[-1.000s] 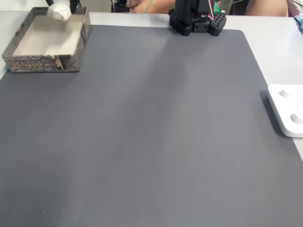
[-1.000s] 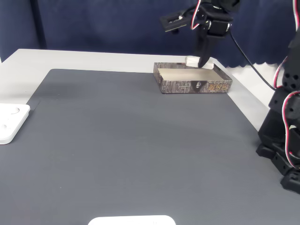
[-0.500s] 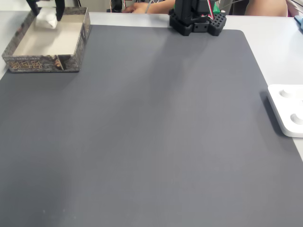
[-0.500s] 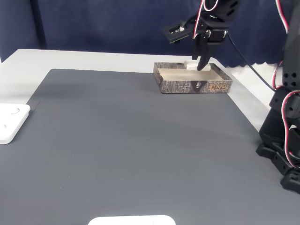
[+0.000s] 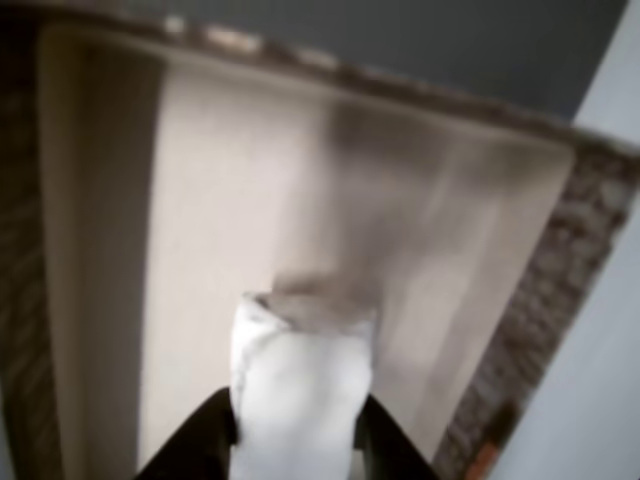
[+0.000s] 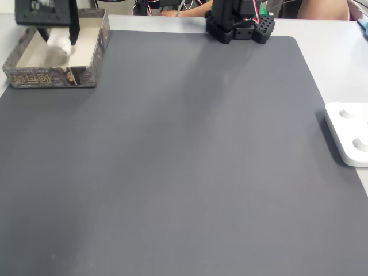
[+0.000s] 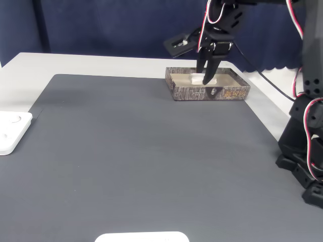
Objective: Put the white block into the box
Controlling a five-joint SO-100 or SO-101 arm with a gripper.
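The white block sits clamped between the gripper fingers, hanging over the floor of the box beneath. Released from here, it may bounce or tip against the nearby wall.

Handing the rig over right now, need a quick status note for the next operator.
Gripper: shut on the white block, lowered inside the box.
Block: between the fingers over the box's beige floor; cannot tell if it touches.
Box: at the mat's far corner, upright, open.
Done: block picked up and carried into the box.
Left: open the gripper, lift clear.
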